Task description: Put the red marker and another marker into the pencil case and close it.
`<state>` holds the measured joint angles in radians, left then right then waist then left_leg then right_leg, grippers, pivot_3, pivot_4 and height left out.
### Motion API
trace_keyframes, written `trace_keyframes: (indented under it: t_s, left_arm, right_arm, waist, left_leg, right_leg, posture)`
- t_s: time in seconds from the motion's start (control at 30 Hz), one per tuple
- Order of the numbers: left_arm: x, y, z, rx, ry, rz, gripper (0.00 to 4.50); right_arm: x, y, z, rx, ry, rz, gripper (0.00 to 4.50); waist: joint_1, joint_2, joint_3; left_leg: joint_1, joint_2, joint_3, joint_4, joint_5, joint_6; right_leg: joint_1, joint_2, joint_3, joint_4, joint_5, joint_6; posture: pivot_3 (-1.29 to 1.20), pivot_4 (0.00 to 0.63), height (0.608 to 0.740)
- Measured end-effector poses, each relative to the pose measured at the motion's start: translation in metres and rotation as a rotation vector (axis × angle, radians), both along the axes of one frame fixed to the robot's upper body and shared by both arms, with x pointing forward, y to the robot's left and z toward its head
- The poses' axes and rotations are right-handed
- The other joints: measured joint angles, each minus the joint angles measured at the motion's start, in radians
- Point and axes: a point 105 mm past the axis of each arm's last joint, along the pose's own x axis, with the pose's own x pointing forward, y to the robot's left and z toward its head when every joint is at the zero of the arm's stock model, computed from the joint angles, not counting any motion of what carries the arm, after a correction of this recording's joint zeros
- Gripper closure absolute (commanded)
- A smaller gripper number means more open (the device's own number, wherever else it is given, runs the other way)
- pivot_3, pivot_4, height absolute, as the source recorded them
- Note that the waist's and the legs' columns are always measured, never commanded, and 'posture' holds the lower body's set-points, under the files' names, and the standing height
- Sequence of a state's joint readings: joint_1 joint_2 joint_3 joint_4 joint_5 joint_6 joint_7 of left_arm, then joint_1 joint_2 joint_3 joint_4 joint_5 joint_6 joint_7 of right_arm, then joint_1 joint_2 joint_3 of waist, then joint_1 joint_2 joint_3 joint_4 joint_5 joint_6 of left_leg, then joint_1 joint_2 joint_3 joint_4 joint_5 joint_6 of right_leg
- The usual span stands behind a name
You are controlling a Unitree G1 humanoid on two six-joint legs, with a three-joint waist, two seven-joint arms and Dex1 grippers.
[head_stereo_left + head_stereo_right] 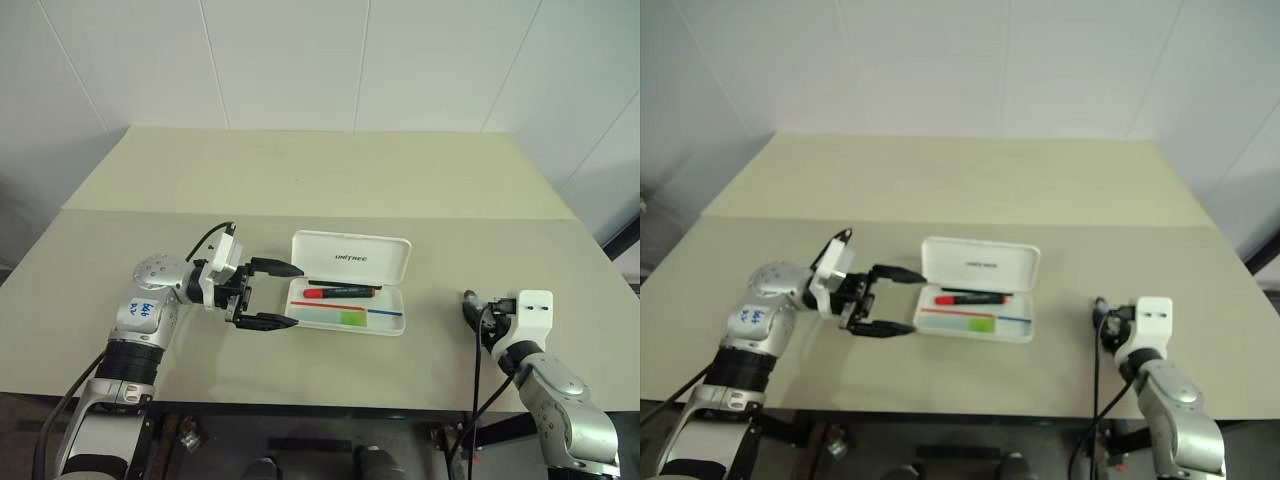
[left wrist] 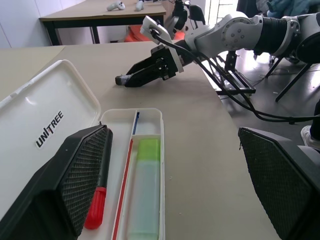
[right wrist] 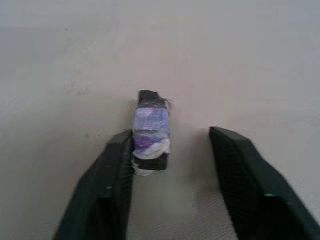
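Pencil case [image 1: 352, 258]: lid raised, red marker [image 1: 340, 293] and green marker [image 1: 327, 317] stowed. Left end effector [image 1: 283, 295] spread beside it, ready to close; right end effector [image 3: 170, 150] parted around small taped stub [image 3: 151, 131].

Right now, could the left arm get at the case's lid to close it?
Probably yes. The left tool hangs open right beside the open case, its raised lid is bare, and nothing lies between them.

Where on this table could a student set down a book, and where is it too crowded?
Free: the far half of the table beyond the open pencil case, and the strip between the case and the right gripper. Crowded: beside the case's left end, where the left gripper stands open, and by the right gripper, around a small object.
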<state>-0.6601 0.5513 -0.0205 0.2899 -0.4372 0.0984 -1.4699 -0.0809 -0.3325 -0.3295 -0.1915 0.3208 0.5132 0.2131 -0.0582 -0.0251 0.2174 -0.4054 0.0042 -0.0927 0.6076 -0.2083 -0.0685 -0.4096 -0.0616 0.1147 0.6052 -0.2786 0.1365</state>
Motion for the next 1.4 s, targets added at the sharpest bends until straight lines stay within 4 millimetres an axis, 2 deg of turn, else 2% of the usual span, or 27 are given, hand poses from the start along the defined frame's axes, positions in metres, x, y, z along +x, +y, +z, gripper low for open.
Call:
trace_keyframes:
  t_s: [0.1,0.13,0.33,0.43,0.6,0.7,0.83,1.1,1.27,1.4]
  left_arm:
    - [0.000,0.000,0.000,-0.001,0.000,0.004,0.00]
    - [0.001,0.000,0.000,-0.002,-0.001,0.005,0.00]
    - [0.001,0.000,0.001,-0.003,-0.005,0.010,0.00]
    - [0.001,0.000,0.001,-0.004,-0.005,0.014,0.00]
    - [0.001,0.001,0.001,-0.003,-0.007,0.016,0.00]
    - [0.001,0.001,0.001,-0.003,-0.012,0.016,0.00]
    - [0.001,0.001,0.001,-0.001,-0.013,0.018,0.00]
    - [0.002,0.003,-0.001,0.006,-0.007,0.032,0.00]
    - [0.001,0.005,-0.003,0.011,0.009,0.046,0.00]
    - [-0.001,0.007,-0.003,0.022,0.004,0.051,0.00]
  right_arm:
    - [0.001,0.002,0.000,0.003,-0.004,0.005,4.10]
    - [0.001,0.002,0.000,0.003,-0.005,0.005,4.16]
    - [0.003,0.001,0.001,-0.007,-0.001,0.028,4.16]
    - [0.004,0.005,0.006,-0.025,-0.022,0.125,4.16]
    - [0.000,0.017,0.043,-0.177,-0.112,0.477,4.16]
    - [-0.002,0.023,0.057,-0.200,-0.147,0.602,4.16]
    - [-0.008,0.033,0.061,-0.211,-0.125,0.784,4.16]
    - [-0.013,0.082,0.058,-0.191,-0.101,1.128,4.16]
    - [-0.012,0.102,0.050,-0.209,-0.065,1.267,4.16]
    - [-0.010,0.109,0.040,-0.219,-0.026,1.322,4.16]
  waist:
    - [-0.001,0.000,0.000]
    - [-0.001,0.000,0.000]
    - [-0.001,0.000,0.000]
    - [0.000,0.000,0.000]
    - [0.001,0.000,0.000]
    - [0.001,0.000,0.000]
    - [0.001,0.000,0.000]
    - [0.000,0.000,0.001]
    - [0.003,0.000,0.001]
    - [0.003,0.000,0.001]
  left_leg:
    - [0.000,0.000,0.000,0.000,0.000,0.000]
    - [0.000,0.000,0.000,0.000,0.000,0.000]
    - [0.000,0.000,0.000,0.000,0.000,0.000]
    - [0.000,0.000,0.000,0.000,0.000,0.000]
    - [0.000,0.000,0.001,0.000,0.000,0.000]
    - [0.000,0.000,0.001,-0.001,0.000,0.000]
    - [0.000,0.000,0.001,0.000,0.000,0.000]
    - [0.000,0.000,0.001,0.001,0.000,0.000]
    - [0.000,0.000,0.000,0.001,0.000,0.000]
    - [-0.001,0.000,0.000,0.001,0.000,0.000]
  right_leg:
    - [0.000,0.000,0.000,0.000,0.000,0.000]
    - [0.000,0.000,0.000,0.000,0.000,0.000]
    - [0.000,0.000,0.000,0.000,0.000,0.000]
    - [0.000,0.000,0.000,0.000,0.000,0.000]
    - [0.001,0.000,0.001,-0.002,-0.001,0.002]
    - [0.001,0.000,0.000,-0.002,-0.001,0.002]
    - [0.001,0.000,0.000,-0.002,-0.001,0.002]
    - [0.001,0.000,0.000,-0.001,-0.001,0.002]
    - [0.000,0.000,0.000,-0.001,-0.001,0.002]
    - [0.000,0.000,0.000,-0.001,-0.001,0.002]
  posture:
    - [0.00,0.150,0.740]
    - [0.00,0.150,0.740]
    - [0.00,0.150,0.740]
    - [0.00,0.150,0.740]
    - [0.00,0.150,0.740]
    - [0.00,0.150,0.740]
    - [0.00,0.150,0.740]
    - [0.00,0.150,0.740]
    - [0.00,0.150,0.740]
    - [0.00,0.150,0.740]
